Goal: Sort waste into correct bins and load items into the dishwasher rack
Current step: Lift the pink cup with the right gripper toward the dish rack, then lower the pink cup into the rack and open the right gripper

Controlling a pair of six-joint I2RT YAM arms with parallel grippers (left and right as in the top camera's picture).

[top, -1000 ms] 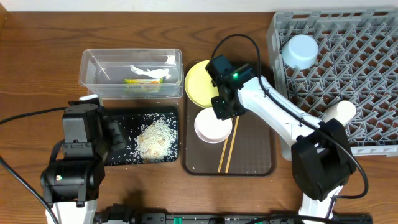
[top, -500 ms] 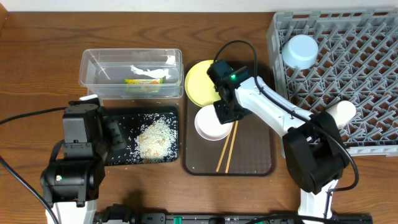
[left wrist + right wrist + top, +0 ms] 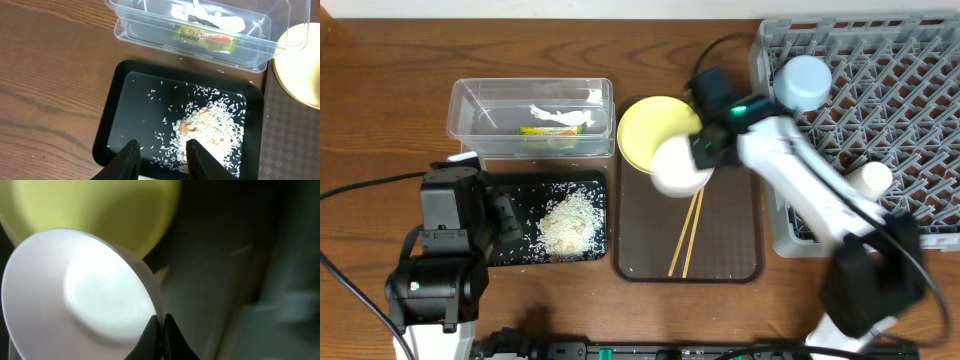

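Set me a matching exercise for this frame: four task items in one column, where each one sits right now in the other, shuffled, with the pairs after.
Items
1. food wrapper
2. rice scraps
3. chopsticks
4. white bowl

Places
A. lying on the brown tray
B. inside the clear tub
C. pinched at its rim by the right gripper, jaws shut on it
D. spread on the black tray

Pairs: 1-B, 2-D, 3-A, 4-C
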